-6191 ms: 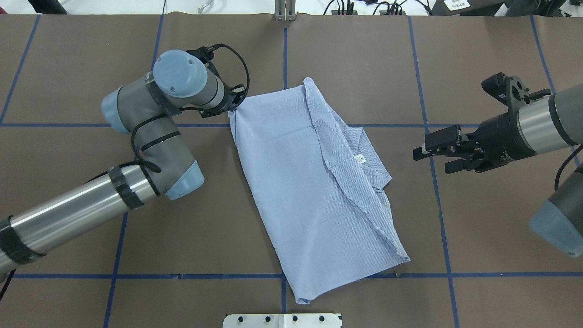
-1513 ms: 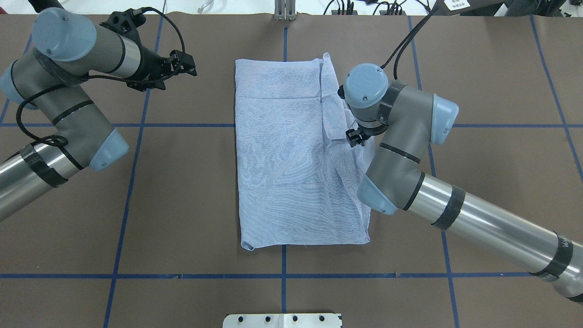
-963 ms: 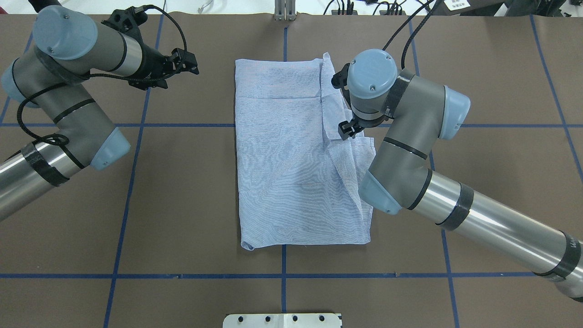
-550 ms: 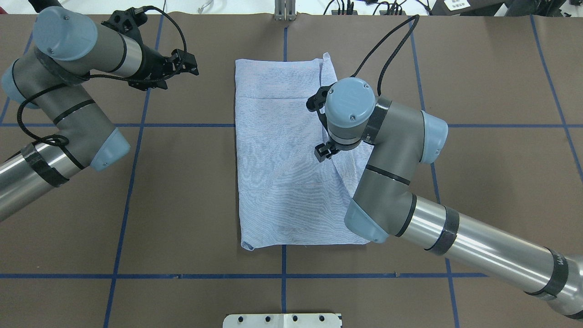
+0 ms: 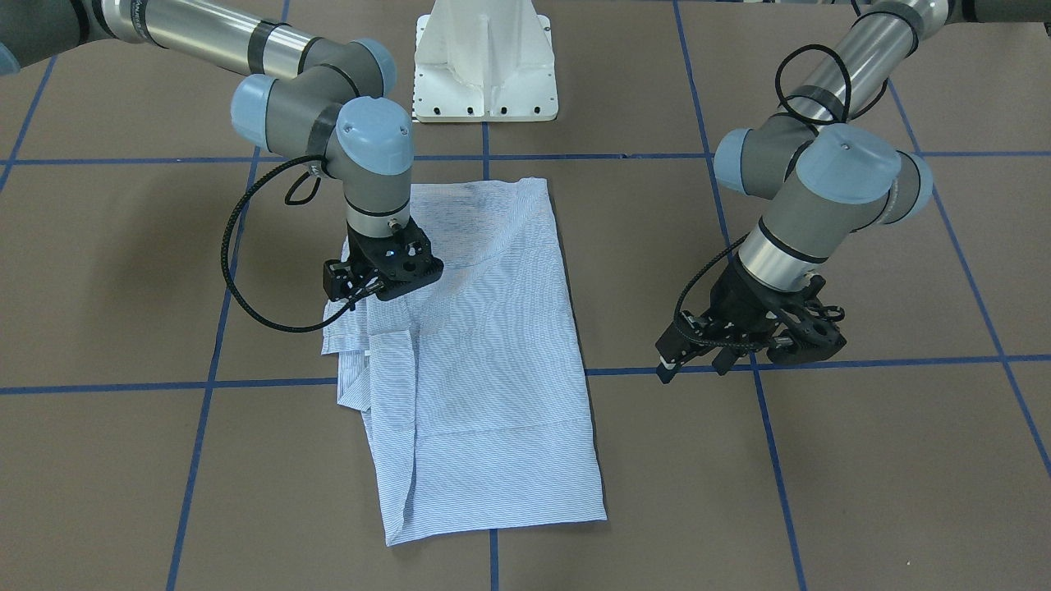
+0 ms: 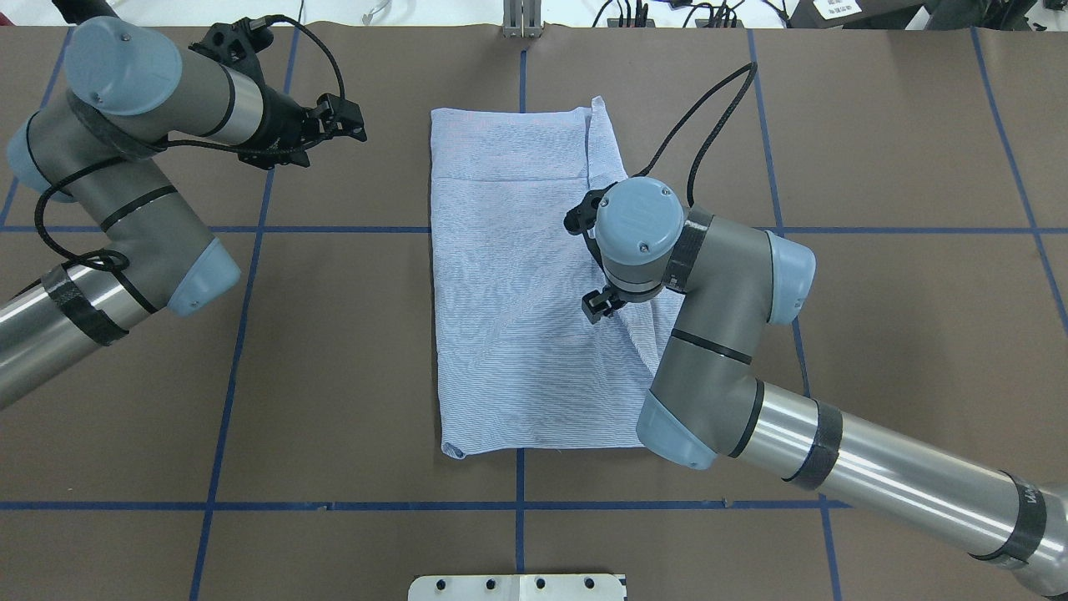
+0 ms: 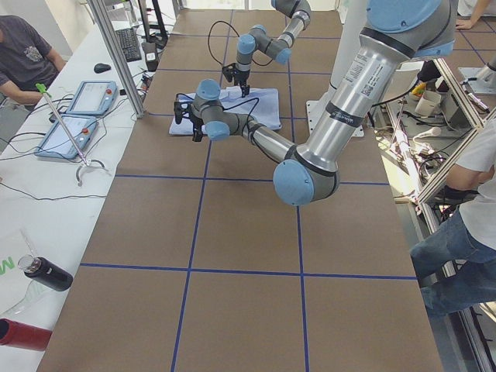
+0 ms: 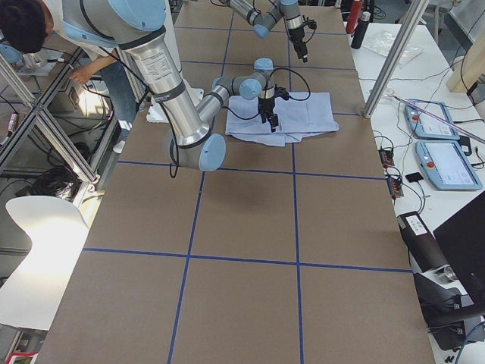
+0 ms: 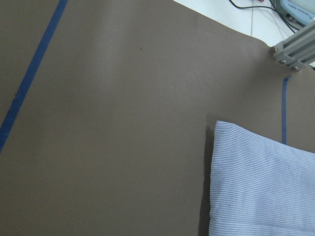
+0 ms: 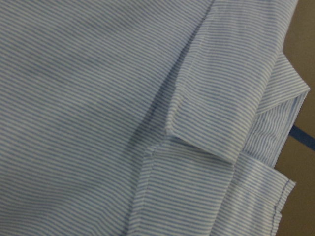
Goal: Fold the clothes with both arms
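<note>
Shirt [image 6: 509, 292] lies flat mid-counter [image 6: 334, 376], folded to a long rectangle, with layered flaps along its edge on the robot's right.

Right end effector [image 5: 355, 289] points down at that layered edge, touching the cloth or just above it. Its fingers are spread wide, with no grip on fabric.

Left end effector [image 6: 349, 123] hangs over bare counter near the shirt's far corner, apart from it. Its fingers are spread and hold nothing.

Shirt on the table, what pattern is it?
The shirt has fine blue-and-white stripes, clearest in the right wrist-mounted view.
</note>
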Available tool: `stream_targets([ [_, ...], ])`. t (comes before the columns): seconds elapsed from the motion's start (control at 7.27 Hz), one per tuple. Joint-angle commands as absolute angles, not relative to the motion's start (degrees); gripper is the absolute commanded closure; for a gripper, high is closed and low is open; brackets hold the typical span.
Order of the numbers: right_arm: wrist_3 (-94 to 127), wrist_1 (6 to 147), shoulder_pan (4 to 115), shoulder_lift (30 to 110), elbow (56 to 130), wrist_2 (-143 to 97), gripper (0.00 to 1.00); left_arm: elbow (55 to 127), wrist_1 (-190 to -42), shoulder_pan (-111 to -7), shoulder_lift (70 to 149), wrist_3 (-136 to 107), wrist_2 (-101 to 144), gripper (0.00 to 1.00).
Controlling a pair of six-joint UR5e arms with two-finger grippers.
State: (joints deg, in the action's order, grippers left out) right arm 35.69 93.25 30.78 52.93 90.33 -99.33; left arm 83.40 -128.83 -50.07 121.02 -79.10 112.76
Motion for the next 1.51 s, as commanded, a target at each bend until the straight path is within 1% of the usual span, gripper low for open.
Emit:
stream_targets([
  [0.0,35.7,93.3,30.3,53.1,90.0,-99.7,0.0,83.4,-128.8,-50.0,121.0,-79.1,112.8,0.0],
  [0.55,35.0,96.0,30.8,53.4,90.1,-99.5,0.0,83.4,-128.8,-50.0,121.0,-79.1,112.8,0.0],
  [1.38,28.4,96.1,38.9,59.0,90.4,-100.4,0.0,85.0,-128.2,-49.6,121.1,-79.2,112.8,0.0],
])
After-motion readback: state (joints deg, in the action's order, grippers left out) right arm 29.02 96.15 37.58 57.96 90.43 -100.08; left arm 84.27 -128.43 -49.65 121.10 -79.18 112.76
